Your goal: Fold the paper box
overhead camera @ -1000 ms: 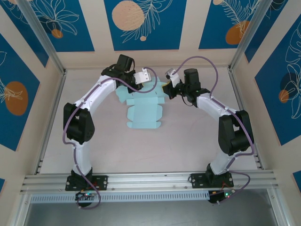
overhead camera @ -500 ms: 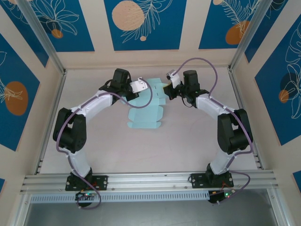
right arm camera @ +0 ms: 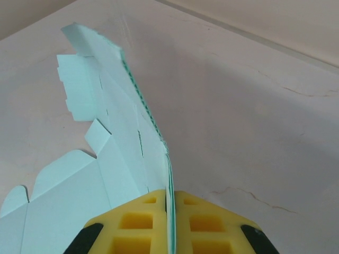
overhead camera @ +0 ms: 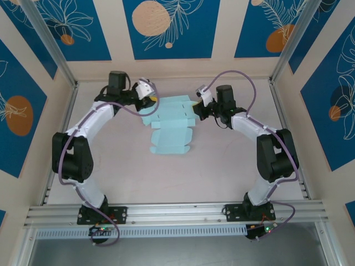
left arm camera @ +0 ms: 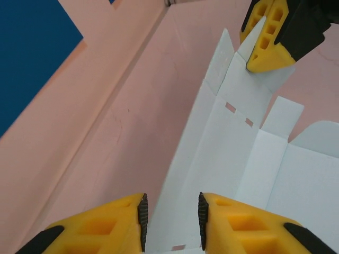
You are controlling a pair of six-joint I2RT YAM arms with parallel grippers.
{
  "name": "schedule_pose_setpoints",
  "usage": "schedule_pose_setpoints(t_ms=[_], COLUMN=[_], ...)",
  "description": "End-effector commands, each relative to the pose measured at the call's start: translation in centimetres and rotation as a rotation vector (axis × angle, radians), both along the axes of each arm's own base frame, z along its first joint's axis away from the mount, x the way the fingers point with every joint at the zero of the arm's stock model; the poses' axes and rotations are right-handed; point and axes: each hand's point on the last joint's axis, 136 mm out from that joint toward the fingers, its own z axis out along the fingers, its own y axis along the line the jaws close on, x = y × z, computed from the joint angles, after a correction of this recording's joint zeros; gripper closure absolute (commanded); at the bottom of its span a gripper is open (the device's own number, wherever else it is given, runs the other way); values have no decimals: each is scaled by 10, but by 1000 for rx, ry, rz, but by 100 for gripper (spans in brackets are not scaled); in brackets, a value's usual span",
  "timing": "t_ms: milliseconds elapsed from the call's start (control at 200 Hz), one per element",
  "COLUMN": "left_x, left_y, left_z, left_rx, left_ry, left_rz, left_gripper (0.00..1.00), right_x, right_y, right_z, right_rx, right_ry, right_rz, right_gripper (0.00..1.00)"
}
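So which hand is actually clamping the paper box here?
The right hand: its yellow fingers are pressed shut on a raised edge of the paper box. The left hand has its fingers apart, not gripping the sheet.

Bare tabletop (overhead camera: 166,183) lies open between the paper box (overhead camera: 169,141) and the near rail (overhead camera: 177,213). The left arm (overhead camera: 90,118), right arm (overhead camera: 250,125) and back wall (overhead camera: 172,69) hem in the box's far end.

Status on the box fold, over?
Left gripper open, jaws clear of the paper box edge, not pinching. Right gripper shut on the opposite edge, that side raised. Nothing in the way.
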Motion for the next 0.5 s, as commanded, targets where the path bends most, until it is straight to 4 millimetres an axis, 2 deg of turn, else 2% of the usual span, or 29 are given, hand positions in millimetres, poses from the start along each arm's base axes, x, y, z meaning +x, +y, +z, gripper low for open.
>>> schedule_pose_setpoints(t_ms=[0, 185, 220, 250, 305, 355, 495], left_x=[-26, -1, 2, 5, 9, 9, 5], left_y=[-11, -7, -8, -9, -10, -11, -12], left_z=[11, 3, 2, 2, 0, 0, -7], left_rx=[-32, -18, -19, -20, -18, -15, -1], left_ry=[-16, 53, 60, 65, 77, 84, 106], left_rz=[-175, -147, -148, -145, -145, -153, -170], left_gripper=[68, 66, 64, 55, 54, 43, 40], right_x=[-6, -10, -10, -11, -12, -11, -11], right_y=[1, 1, 1, 2, 2, 1, 2], right_z=[21, 28, 29, 28, 30, 31, 32], right_rx=[6, 11, 11, 11, 13, 15, 16], right_ry=[-75, -93, -95, -93, -94, -97, -97], right_rz=[28, 33, 34, 36, 36, 33, 32], right_gripper=[98, 98, 98, 98, 98, 98, 98])
